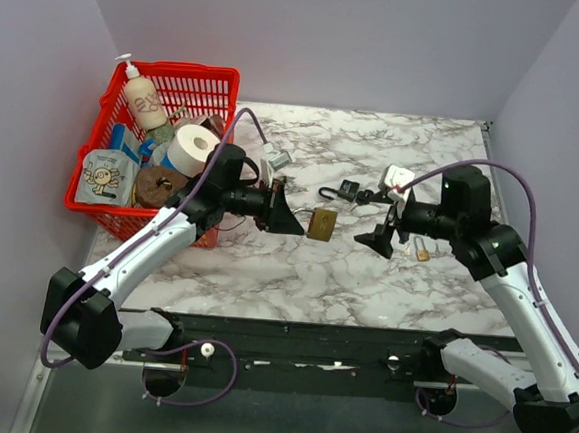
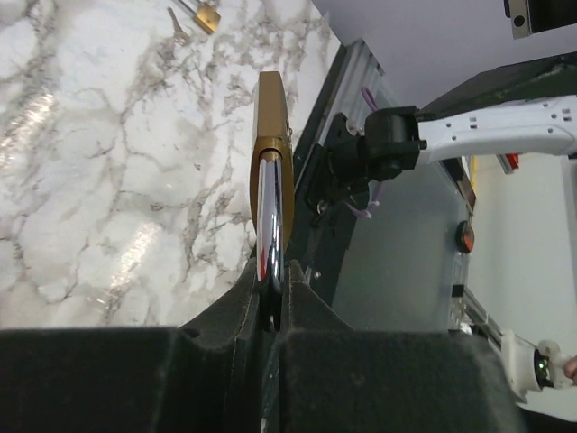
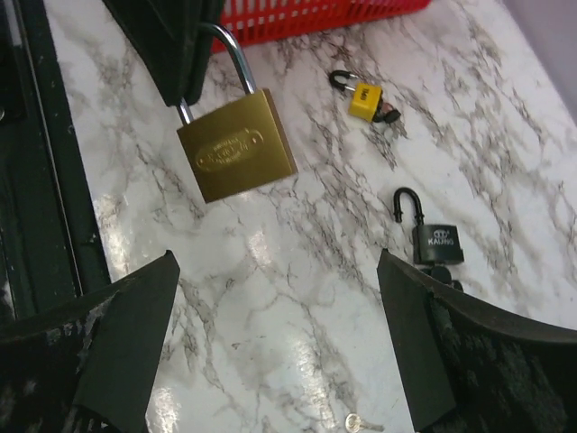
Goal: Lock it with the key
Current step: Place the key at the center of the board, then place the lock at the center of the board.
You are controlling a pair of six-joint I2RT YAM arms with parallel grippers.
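A brass padlock [image 1: 321, 224] hangs over the marble table, and my left gripper [image 2: 272, 275] is shut on its steel shackle [image 2: 270, 216]. The right wrist view shows the padlock's brass body [image 3: 236, 146] face on. My right gripper [image 3: 278, 298] stands wide open to the right of the padlock with nothing between its fingers. It hovers above the table. A small silver key [image 3: 356, 422] lies flat on the marble below the right gripper [image 1: 383, 239], and the top view shows the key [image 1: 422, 251] just right of the fingers.
A black padlock [image 3: 439, 244] with an open shackle and a small yellow padlock [image 3: 363, 97] lie on the table behind. At the back left stands a red basket [image 1: 90, 206] of household items. Walls close in the table at the back and on both sides.
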